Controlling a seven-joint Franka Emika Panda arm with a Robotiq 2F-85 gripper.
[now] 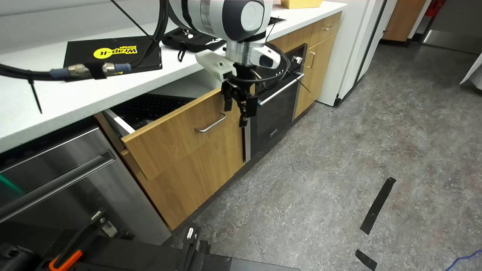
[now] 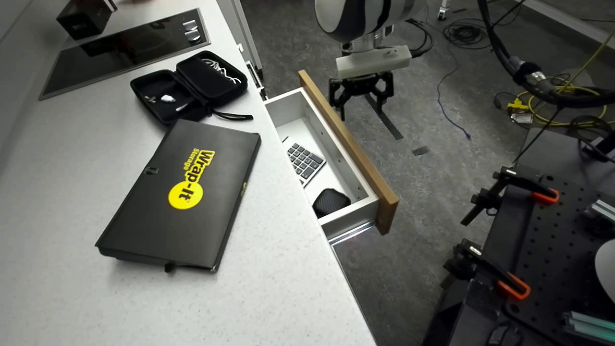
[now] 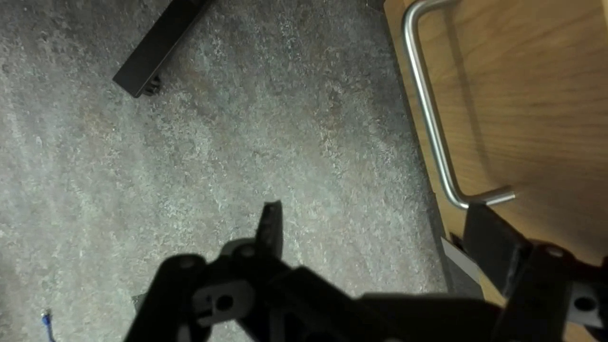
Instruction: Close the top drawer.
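one open drawer [image 1: 173, 145], one hand [image 3: 374, 209], two clamps [image 2: 496, 273] show.

Open floor [image 1: 312, 169] lies before the drawer [image 1: 177, 140], whose handle [image 3: 430, 109] juts out.

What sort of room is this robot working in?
Most likely a kitchen, perhaps doubling as a robot lab: a black cooktop is set into the white counter, a black oven is built in below, and a perforated black board stands across from it.

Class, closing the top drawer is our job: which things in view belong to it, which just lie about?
Part of the job:
top drawer, open
its bar handle
claw, open

Just lying about:
Wrap-It case
open black case
keyboard in the top drawer
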